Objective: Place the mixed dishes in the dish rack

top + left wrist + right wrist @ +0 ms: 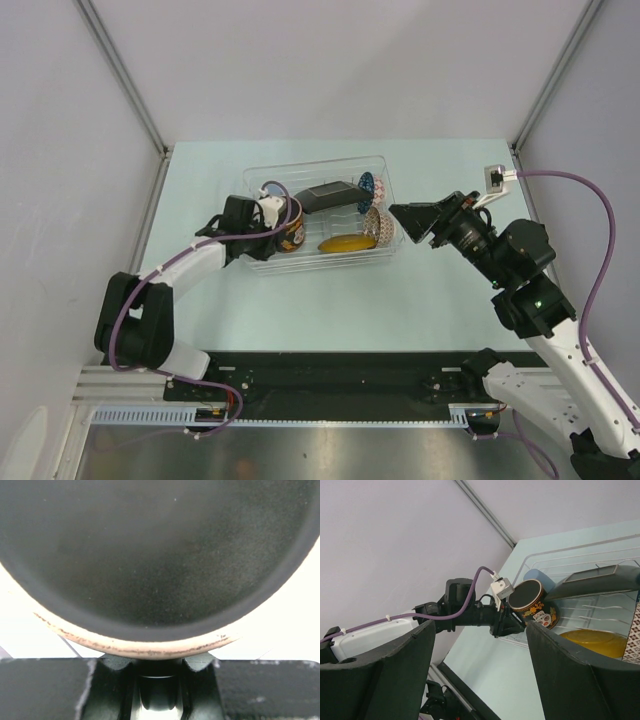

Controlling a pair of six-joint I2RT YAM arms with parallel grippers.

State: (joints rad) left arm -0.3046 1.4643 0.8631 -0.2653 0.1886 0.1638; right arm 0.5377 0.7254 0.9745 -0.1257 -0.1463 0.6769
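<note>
Here, left gripper (274, 224) grips the mug (293, 233) inside dish rack (312, 164).

A flat pale mint-green tabletop (330, 310) fills the middle of the overhead view. Plain grey-white panel walls (330, 70) close it in at the back and on both sides. Slim silver metal frame posts (120, 75) run along the wall joints at the left and right. Along the near edge of the tabletop lies a long black mounting plate (340, 370). Just in front of it is a silver slotted aluminium rail (330, 425), then a brushed grey metal surface (330, 455).
</note>
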